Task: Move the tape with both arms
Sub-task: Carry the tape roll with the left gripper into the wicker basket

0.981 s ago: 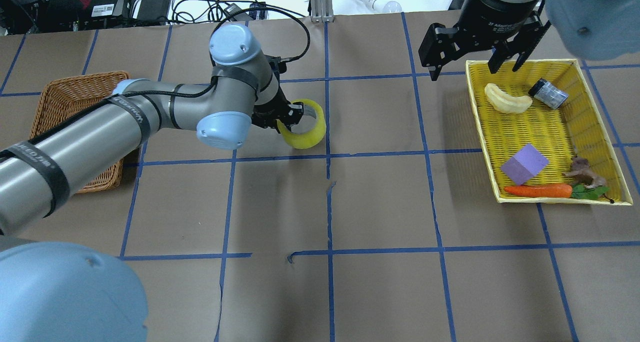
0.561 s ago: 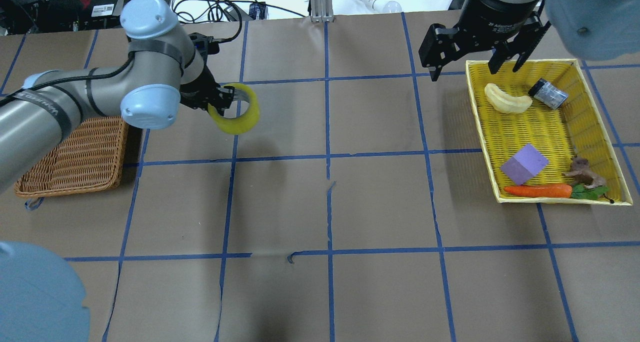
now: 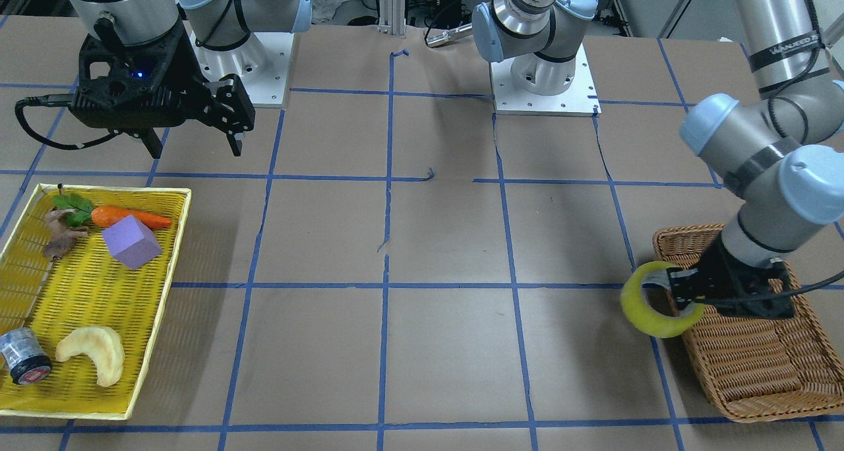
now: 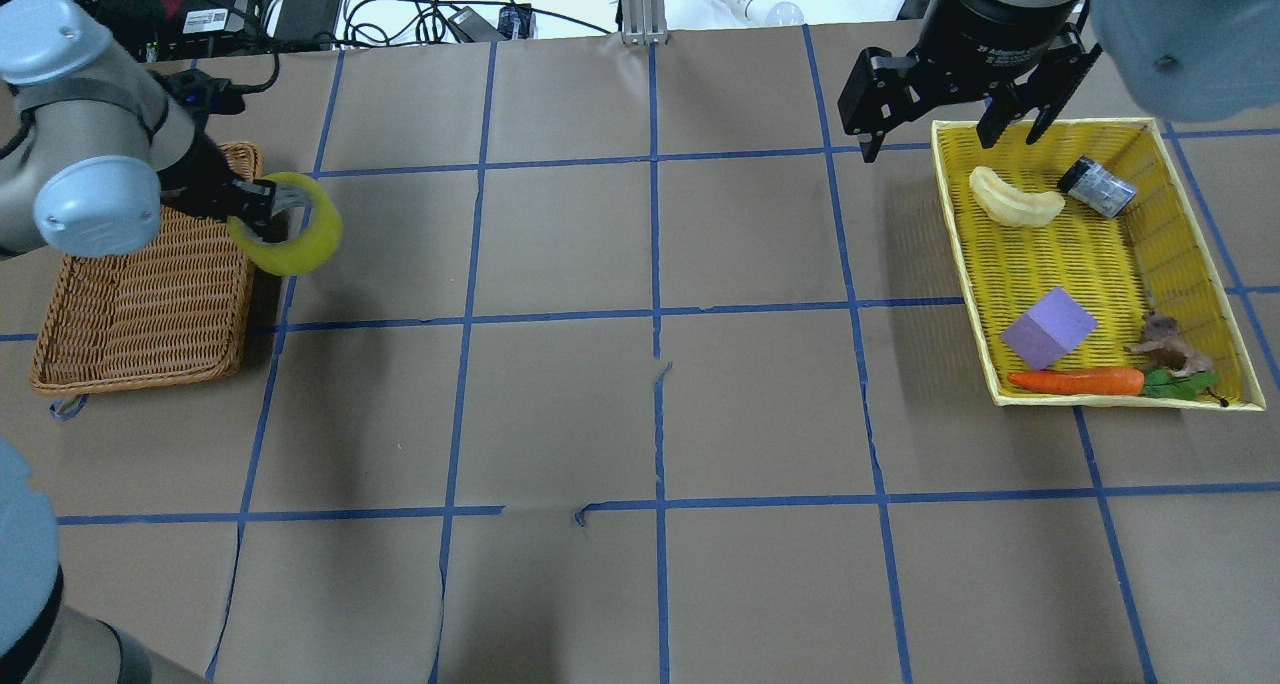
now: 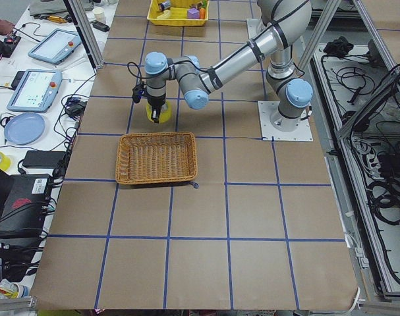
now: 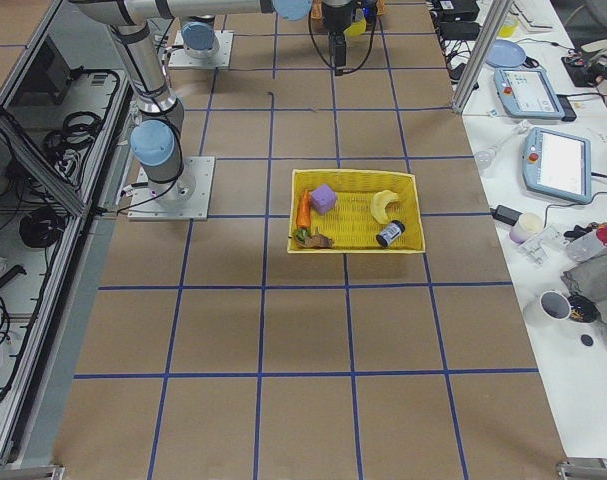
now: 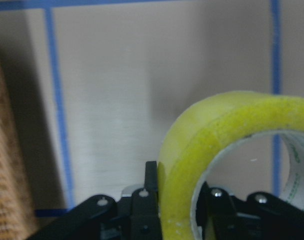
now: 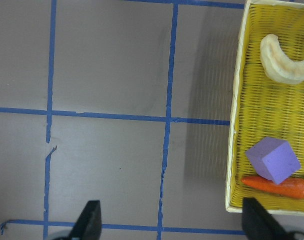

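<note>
Seeing the yellow tape roll (image 4: 290, 226) pinched through its wall by the left end effector (image 4: 256, 207). Has one finger (image 7: 141, 210) outside the ring and one inside the core per the left wrist view. Hangs clear of the desk (image 4: 650, 414), ring axis roughly upright, right at the far-right rim of the wicker basket (image 4: 140, 294). Not inside it; can't tell whether any of the roll overhangs the rim. Reads the same from the front-facing camera: roll (image 3: 649, 306) just beside the basket edge (image 3: 758, 398), over brown paper with blue grid lines.

Over on the right: right end effector (image 4: 940, 136) spread wide, holding nothing, hovering above the far-left corner of the yellow tray (image 4: 1195, 264). Confirmed by the right wrist view, both fingertips well apart with bare desk between.

In the tray:
- pale crescent-shaped piece (image 4: 1015, 199) at the far end
- small grey cylinder (image 4: 1097, 187) beside it
- purple cube (image 4: 1048, 328) nearer
- carrot (image 4: 1075, 381) along the near wall, touching or almost touching the cube
- brown figurine (image 4: 1168, 346) in the near-right corner
</note>
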Robot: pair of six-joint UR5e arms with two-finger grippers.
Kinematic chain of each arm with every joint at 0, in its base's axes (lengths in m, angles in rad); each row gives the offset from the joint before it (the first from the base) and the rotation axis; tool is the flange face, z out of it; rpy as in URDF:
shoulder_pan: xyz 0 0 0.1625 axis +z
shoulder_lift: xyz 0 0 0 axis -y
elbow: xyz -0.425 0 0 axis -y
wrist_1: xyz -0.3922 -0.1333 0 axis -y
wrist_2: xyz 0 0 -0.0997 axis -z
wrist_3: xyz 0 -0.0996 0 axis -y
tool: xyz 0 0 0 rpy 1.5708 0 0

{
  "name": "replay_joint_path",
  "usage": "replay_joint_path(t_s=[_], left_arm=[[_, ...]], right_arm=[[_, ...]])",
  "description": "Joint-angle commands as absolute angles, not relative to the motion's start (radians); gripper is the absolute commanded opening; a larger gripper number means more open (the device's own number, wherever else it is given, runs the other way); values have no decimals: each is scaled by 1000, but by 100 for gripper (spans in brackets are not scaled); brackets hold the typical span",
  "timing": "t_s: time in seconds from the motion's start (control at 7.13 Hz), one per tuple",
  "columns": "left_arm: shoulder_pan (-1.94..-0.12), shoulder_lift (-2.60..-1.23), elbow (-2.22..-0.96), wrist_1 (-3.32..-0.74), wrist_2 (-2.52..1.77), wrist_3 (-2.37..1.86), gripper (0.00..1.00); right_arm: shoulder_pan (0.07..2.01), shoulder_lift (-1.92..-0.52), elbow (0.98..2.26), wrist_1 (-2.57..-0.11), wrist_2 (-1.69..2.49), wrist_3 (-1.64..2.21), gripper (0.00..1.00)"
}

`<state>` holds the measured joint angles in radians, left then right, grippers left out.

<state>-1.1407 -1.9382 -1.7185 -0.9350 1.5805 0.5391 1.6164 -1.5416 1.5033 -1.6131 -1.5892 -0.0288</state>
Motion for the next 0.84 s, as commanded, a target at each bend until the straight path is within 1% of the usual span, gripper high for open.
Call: replay_joint_path(t_s=[0.0,0.42,0.56,0.7], left_arm=[[-949,-1957,-1718,-925,1562,792,0],[-919,-2026,-1721,-870,1534,821,0],[-919,-2043,-1721,-829,1529,815,99],[-919,-2042,-1710,-825,1532,808,100]], right_arm=[[1617,-1542,1503,-1614,-1589,-28,100],[1618,-1542,1505,-1611,-1591,-25,100],[1618,-1542,1503,-1611,-1591,-25,100],[1618,-1542,1503,-1611,-1591,-25,100]])
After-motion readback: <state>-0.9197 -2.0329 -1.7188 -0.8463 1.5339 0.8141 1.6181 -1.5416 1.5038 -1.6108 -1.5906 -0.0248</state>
